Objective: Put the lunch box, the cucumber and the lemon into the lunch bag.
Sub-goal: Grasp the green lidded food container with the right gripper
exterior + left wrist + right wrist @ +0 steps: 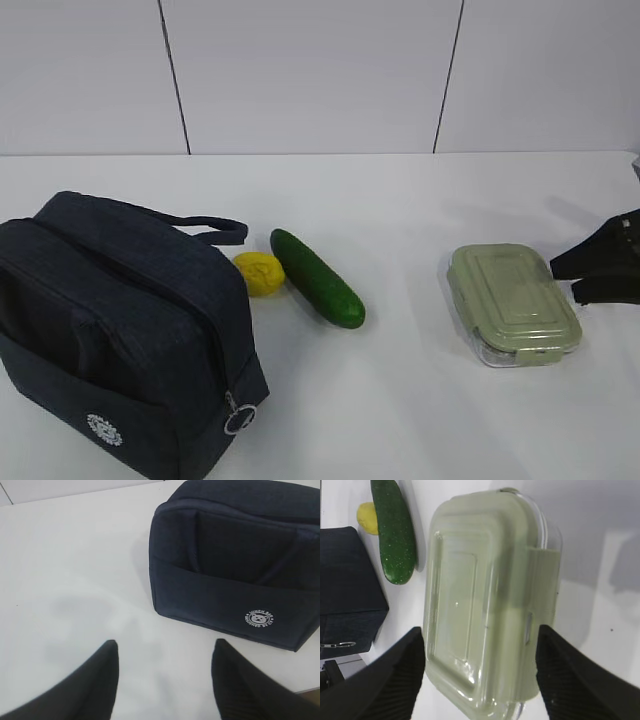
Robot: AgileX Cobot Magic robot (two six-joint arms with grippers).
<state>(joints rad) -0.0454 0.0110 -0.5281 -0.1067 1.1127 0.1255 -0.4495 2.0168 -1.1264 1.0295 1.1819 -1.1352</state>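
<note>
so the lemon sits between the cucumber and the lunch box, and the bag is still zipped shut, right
Not quite. In the exterior view the lemon sits between the cucumber and the lunch bag, touching the cucumber; the lunch box lies apart on the cucumber's other side. The bag does look zipped shut.

My right claw [578,280] comes in from the right edge of the exterior view, low over the bench [420,400], its two dark fingers [395,680] spread wide with both tips at the right edge of the lunch box [480,605], and I cannot tell whether they touch it. My left claw [165,680] shows only in its own wrist view, fingers well apart with nothing between them, pointing down at bare bench beside the lunch bag [230,560].
</note>
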